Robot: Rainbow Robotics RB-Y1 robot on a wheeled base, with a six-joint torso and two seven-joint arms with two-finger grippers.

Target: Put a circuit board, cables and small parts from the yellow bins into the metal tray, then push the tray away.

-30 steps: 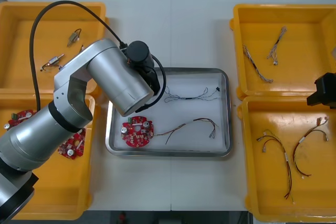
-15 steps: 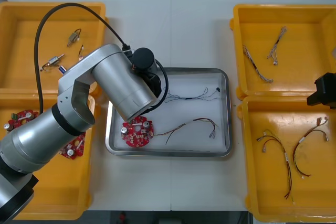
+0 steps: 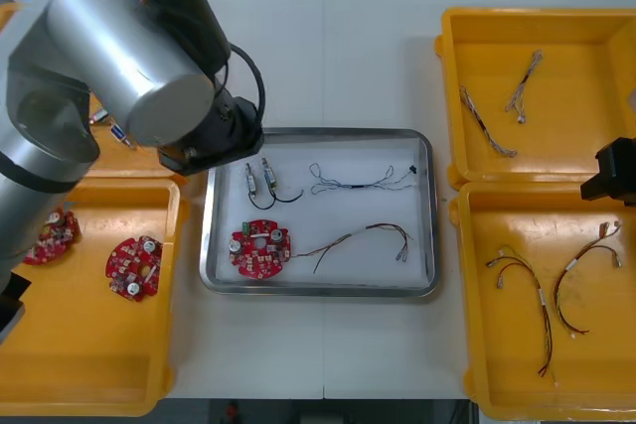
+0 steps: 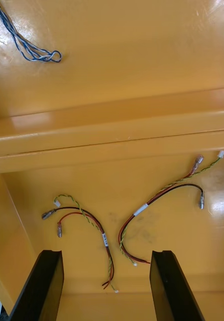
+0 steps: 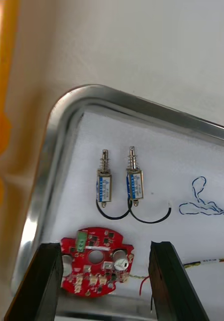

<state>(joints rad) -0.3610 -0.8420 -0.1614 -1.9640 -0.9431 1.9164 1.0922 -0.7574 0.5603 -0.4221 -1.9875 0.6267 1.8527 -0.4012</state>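
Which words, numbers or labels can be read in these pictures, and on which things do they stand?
None can be read.
Blue labels on the two small metal parts in the metal tray: too small.
White tags on the red and yellow cables: marks unreadable.
Print on the round red circuit board: not legible.
Unmarked: left gripper, open over the tray; right gripper, open over a yellow bin.

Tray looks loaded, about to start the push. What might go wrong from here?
1. The metal tray sits close between the yellow bins; an off-centre push may twist it into a bin wall.
2. The two small metal parts lie loose near the tray's far left corner; a sharp shove could scatter them.
3. The left gripper, open, hangs above the tray near the circuit board; lowering straight down might strike it. The right gripper is parked open at the right.
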